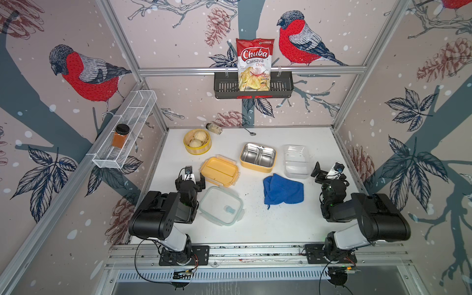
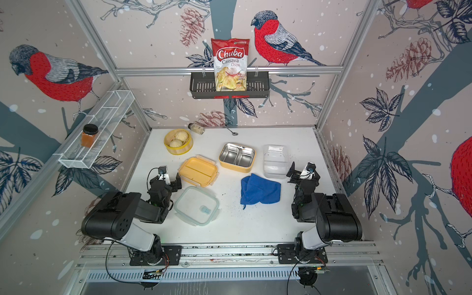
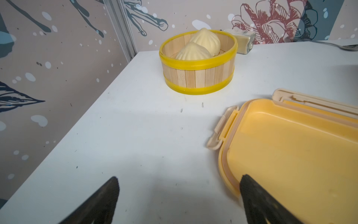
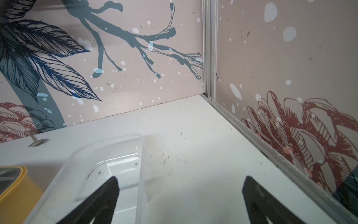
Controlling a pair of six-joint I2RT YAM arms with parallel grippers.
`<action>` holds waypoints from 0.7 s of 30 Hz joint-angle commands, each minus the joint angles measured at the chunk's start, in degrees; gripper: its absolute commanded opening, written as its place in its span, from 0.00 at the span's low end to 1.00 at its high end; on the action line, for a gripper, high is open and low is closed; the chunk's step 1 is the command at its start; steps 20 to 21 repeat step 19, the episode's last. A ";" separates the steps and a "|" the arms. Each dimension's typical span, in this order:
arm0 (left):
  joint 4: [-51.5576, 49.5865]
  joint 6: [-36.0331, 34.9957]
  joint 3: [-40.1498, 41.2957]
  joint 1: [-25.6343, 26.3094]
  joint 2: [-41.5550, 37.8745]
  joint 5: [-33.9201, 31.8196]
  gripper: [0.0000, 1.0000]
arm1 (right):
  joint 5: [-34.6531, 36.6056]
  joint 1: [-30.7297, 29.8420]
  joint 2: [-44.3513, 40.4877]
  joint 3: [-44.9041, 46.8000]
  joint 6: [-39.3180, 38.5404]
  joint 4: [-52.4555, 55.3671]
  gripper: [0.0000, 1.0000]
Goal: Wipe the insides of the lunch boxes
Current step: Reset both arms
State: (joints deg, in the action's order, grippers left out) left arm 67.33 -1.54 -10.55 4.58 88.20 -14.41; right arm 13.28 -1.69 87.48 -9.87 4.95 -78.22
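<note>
Blue cloth [image 1: 283, 190] lies right of centre; your left claw [image 3: 179, 179] and right claw [image 4: 180, 180] gape empty. Pinch its thick fold with the right.

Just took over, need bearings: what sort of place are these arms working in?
Likely a staged kitchen-style test booth: bird wallpaper on a metal frame, a chips bag in a wall rack, and a white table with a yellow lunch box and blue cloth.

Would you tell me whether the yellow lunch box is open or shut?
Open: the yellow lunch box shows its bare steel compartments, and its yellow lid lies separately beside it.
</note>
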 commanded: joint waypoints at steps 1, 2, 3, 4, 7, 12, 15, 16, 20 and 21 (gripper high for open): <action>3.55 1.03 -3.88 -2.39 0.12 7.12 0.96 | 1.54 -0.16 -1.33 -2.47 1.05 7.06 1.00; 5.93 2.14 -3.05 -3.89 0.66 9.56 0.97 | 1.88 -0.38 -0.88 -2.19 0.67 5.57 1.00; 8.77 2.08 -2.54 -4.12 1.37 9.80 0.97 | 1.76 -0.44 -0.04 -1.32 0.27 2.15 1.00; 6.73 2.20 -3.04 -4.12 0.74 9.70 0.97 | 1.95 -0.54 1.05 -0.56 -0.10 -0.88 1.00; 7.86 2.03 -2.83 -4.17 1.28 9.88 0.97 | 2.10 -0.59 -0.23 -1.50 0.32 3.16 1.00; 6.86 2.10 -3.05 -4.10 0.87 9.84 0.97 | 2.20 -0.83 0.41 -1.11 -0.19 1.30 1.00; 7.02 1.98 -2.99 -4.07 1.00 9.89 0.97 | 2.39 -0.86 0.77 -1.12 -0.21 0.89 1.00; 7.27 2.03 -2.92 -4.14 1.06 9.86 0.97 | 2.40 -0.90 0.76 -0.99 -0.20 0.65 1.00; 7.29 1.99 -2.90 -4.15 1.00 9.93 0.97 | 2.37 -0.94 0.65 -0.68 -0.42 0.20 1.00; 7.29 1.99 -2.90 -4.15 1.00 9.93 0.97 | 2.37 -0.94 0.65 -0.68 -0.42 0.20 1.00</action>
